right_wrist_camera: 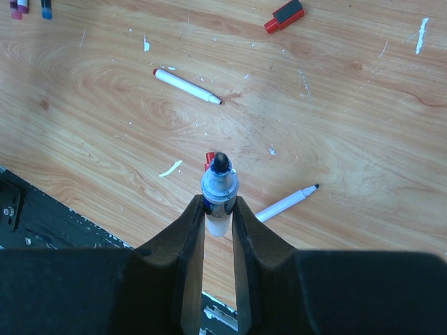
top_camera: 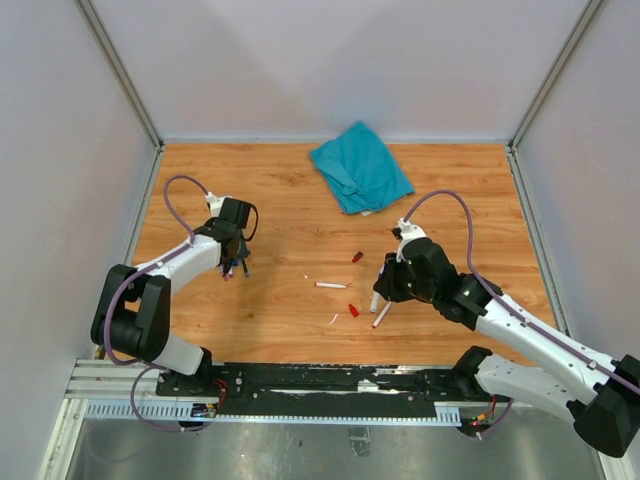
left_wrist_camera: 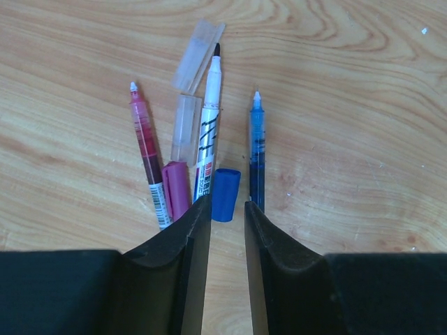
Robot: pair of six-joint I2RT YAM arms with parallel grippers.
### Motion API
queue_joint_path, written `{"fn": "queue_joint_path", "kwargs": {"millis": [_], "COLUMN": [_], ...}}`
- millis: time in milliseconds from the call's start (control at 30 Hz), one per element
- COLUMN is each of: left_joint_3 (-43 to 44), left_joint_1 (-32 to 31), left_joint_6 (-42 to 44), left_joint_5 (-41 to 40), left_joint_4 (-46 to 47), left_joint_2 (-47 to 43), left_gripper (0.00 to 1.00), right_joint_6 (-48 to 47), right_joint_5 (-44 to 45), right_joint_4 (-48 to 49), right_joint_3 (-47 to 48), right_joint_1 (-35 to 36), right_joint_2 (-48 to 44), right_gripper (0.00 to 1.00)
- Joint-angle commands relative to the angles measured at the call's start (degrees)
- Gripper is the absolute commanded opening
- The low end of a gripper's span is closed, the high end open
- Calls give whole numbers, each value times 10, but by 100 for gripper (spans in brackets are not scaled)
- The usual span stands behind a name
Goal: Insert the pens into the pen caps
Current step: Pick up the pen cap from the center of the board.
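I have the right fingers clamped on a white-barrelled pen, its dark tip pointing at the wrist camera, over the wooden surface. A red cap lies just beyond it; a red-ended pen and a dark-tipped pen lie loose nearby. My left fingers stand slightly apart, gripping nothing, a blue cap lying just past their tips. Beside that cap lie a magenta cap, a black-tipped pen, a blue-filled pen and a red-filled pen. A teal cloth sits well apart at the far side
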Motion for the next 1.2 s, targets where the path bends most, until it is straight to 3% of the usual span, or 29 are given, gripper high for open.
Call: {"fn": "queue_joint_path", "kwargs": {"millis": [0, 1167], "left_joint_3": [14, 6], "left_joint_1": [8, 20], "left_joint_6": [10, 18], "left_joint_5": [10, 25], "left_joint_4": [19, 41], "left_joint_2": [16, 75], "left_gripper": [30, 25], "right_joint_6": [-5, -3], "right_joint_5": [-15, -36], "right_joint_4": [16, 24], "right_joint_3": [0, 7], "right_joint_1": [4, 4], "right_joint_2": [5, 24], "right_gripper": [1, 1]}}
